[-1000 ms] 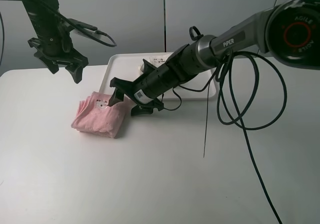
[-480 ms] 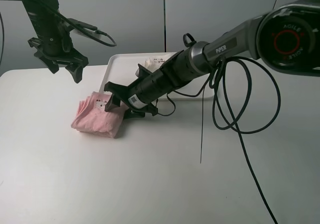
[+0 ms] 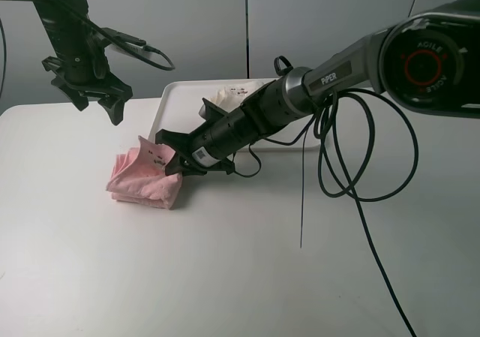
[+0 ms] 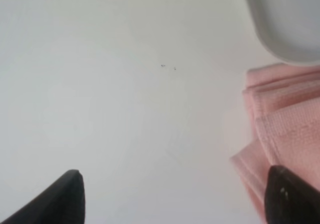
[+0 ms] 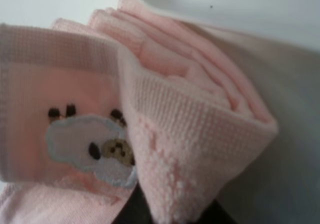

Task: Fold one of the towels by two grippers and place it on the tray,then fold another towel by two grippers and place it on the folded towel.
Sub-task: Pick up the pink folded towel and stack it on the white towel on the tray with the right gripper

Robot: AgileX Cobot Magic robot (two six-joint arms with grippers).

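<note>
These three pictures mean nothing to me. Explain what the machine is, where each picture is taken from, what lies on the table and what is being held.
It is a robot with two dark arms, each ending in black jaws. The wide picture comes from a camera mounted high above a white table; the other two come from cameras on the arms' wrists, looking past the jaws.

On the table lies a folded pink towel. Behind it sits a white tray with a cream-white towel on it.

The right gripper has reached across and closed on the pink towel's edge, lifting a corner; its wrist picture shows the pinched terry cloth with a small printed animal.

The left gripper hangs open above the table, holding nothing.
</note>
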